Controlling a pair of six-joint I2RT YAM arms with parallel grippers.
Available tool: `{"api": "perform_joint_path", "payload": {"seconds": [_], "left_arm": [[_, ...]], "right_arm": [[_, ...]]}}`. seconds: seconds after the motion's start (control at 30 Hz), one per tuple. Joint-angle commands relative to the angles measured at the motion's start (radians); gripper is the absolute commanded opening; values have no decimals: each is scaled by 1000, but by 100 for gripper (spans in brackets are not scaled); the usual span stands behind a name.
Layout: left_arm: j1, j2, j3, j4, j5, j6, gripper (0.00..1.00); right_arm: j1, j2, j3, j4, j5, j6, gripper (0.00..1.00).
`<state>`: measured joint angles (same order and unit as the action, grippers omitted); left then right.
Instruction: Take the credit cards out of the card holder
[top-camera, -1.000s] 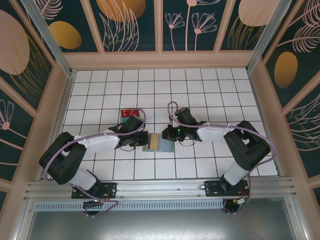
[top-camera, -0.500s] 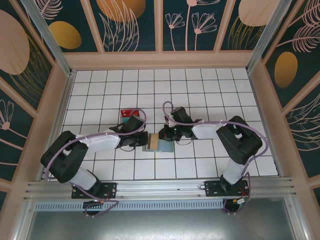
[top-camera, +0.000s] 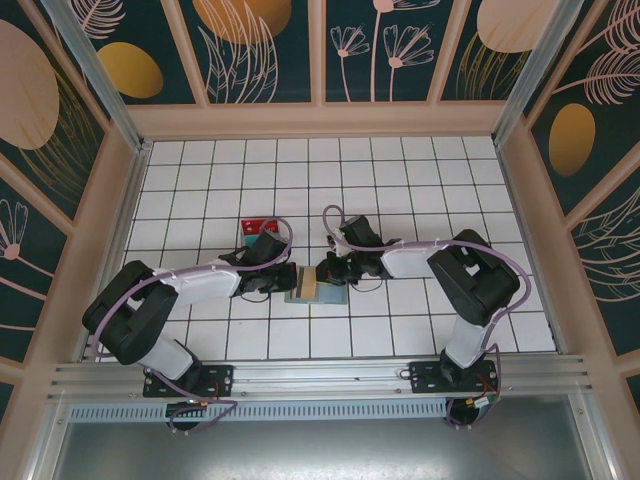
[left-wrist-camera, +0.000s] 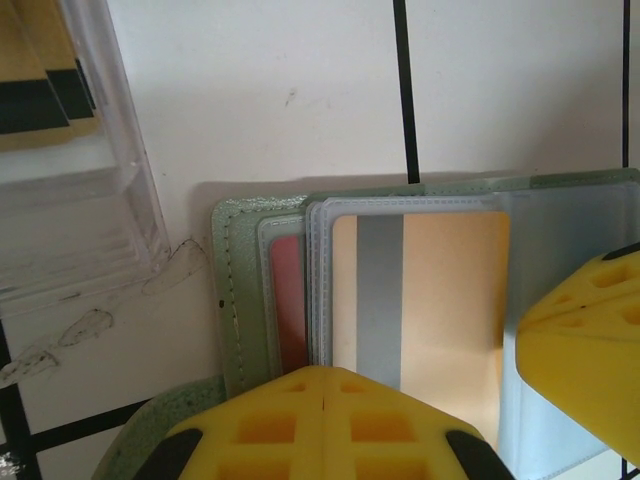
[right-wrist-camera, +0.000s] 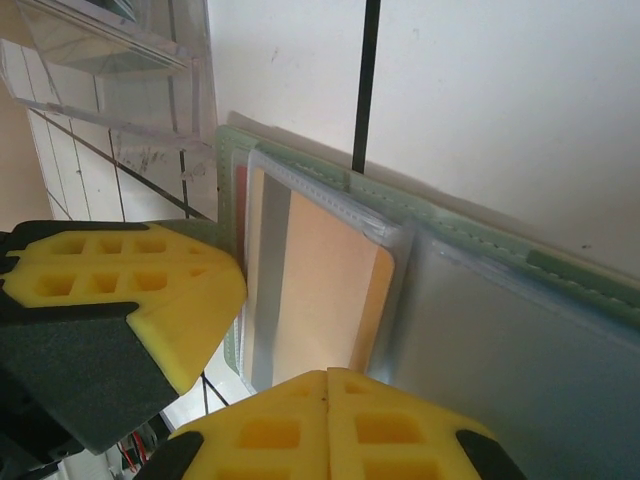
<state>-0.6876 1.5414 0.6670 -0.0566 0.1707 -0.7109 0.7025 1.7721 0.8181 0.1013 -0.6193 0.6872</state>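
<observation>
Beside card holder (left-wrist-camera: 236, 290), clear tray (left-wrist-camera: 95, 215)

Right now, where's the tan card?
In the top view the tan card sits in the open holder, near-middle of the table. The left wrist view shows it inside a clear sleeve, a red card tucked just left of it.

Bright, even light falls from above on the white tiled bench (top-camera: 420, 190); the arms (top-camera: 200, 280) cast soft, faint shadows; the wrist views are crisp on the card holder (left-wrist-camera: 560, 240), softer at their lower edges; a thin shadow lines its far edge.
</observation>
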Motion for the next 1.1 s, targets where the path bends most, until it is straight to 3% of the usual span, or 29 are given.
{"api": "perform_joint_path", "payload": {"seconds": [0.0, 1.07], "left_arm": [[2, 22, -21, -19, 8, -4, 2], [3, 20, -32, -13, 18, -13, 0]], "right_arm": [[8, 25, 17, 3, -25, -6, 8], [5, 15, -27, -33, -26, 25, 13]]}}
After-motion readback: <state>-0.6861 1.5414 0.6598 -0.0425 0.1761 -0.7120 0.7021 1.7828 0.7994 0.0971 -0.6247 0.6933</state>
